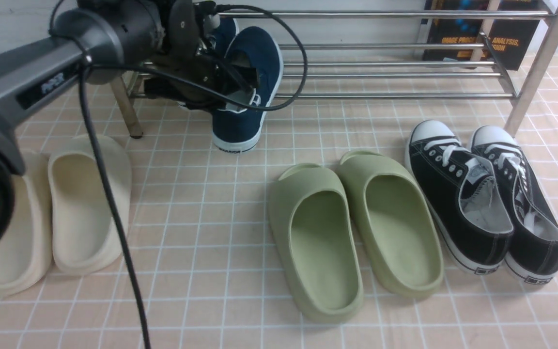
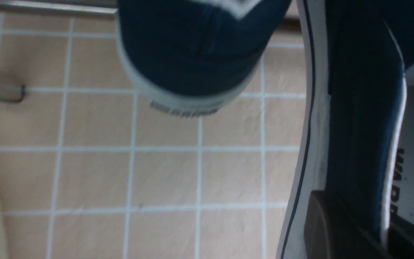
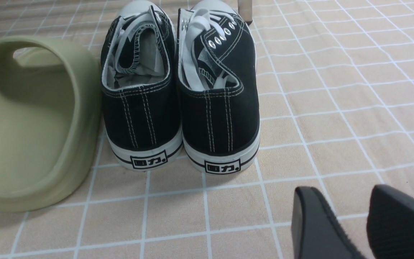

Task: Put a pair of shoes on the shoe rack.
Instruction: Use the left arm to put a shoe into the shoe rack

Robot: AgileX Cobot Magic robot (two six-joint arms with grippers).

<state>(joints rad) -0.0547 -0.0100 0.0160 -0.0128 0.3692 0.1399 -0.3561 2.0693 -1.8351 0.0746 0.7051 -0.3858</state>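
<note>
While the left gripper (image 2: 368, 233) pinches one navy shoe (image 2: 358, 108) by its side wall, its mate (image 2: 192, 54) leans just beside it, heel past the shoe rack's (image 1: 385, 75) front bar over bare floor tiles (image 1: 201, 194). Behind the black sneakers' (image 3: 178, 90) heels, the right gripper (image 3: 350, 223) hangs open over open floor.

Green slides (image 1: 317, 242), black sneakers (image 1: 458, 194) and cream slides (image 1: 83, 203) lie on tiles (image 1: 201, 232).
</note>
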